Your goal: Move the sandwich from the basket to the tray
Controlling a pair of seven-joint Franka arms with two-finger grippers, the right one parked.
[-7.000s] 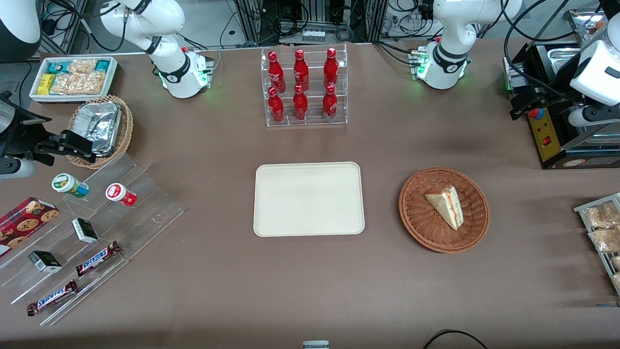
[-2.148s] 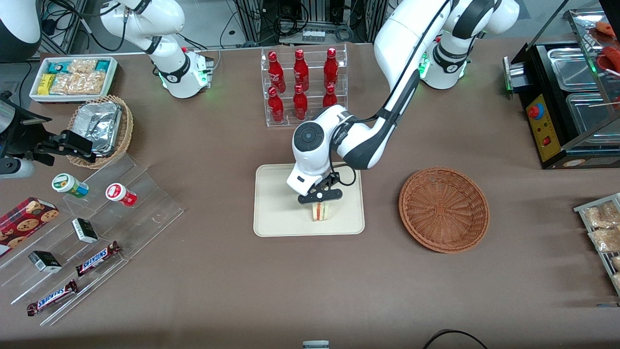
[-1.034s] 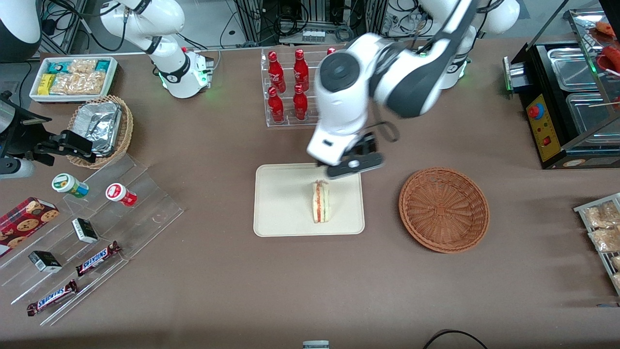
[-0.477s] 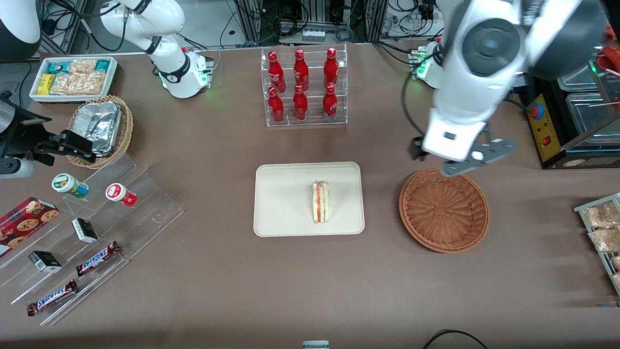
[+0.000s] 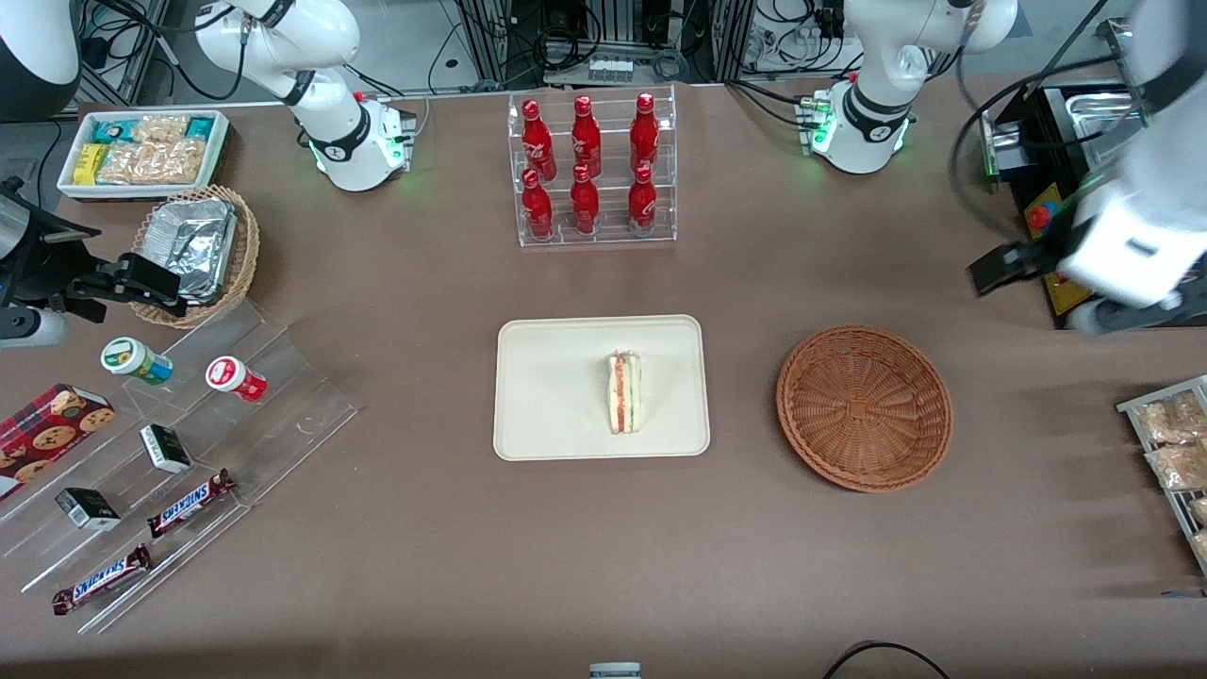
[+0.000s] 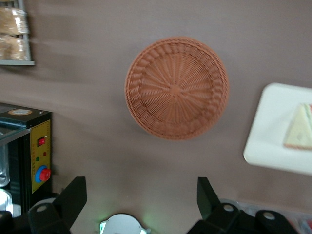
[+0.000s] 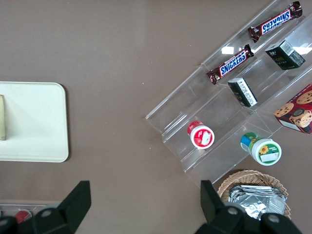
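1. Sandwich point(image 5: 624, 392) lies on the tray point(image 5: 547, 396), filling edge up, toward the tray end nearer the basket point(image 5: 864, 407). Basket holds nothing. Task reads as done.
2. Tool point(image 6: 141, 197) hangs high over bare bench point(image 5: 603, 547), near the basket and the black control box point(image 5: 1061, 247), toward the working arm's end. Fingers spread wide, nothing between them.
3. Risk: sandwich stands on a narrow face; a knock to the bench or tray could tip it flat. Probably harmless.
4. Risk: arm is close to the control box and its cables; a careless swing might snag or strike them.
5. Risk: low pass over the basket could drag it; it looks light.
6. Count: one sandwich, one tray, one reddish basket, one smaller tan basket with foil containers point(image 5: 196, 250).
7. Count: six red bottles point(image 5: 585, 170) in the clear rack; two Snickers bars point(image 5: 141, 542); two small round tubs point(image 5: 179, 370) on the clear stepped stand.
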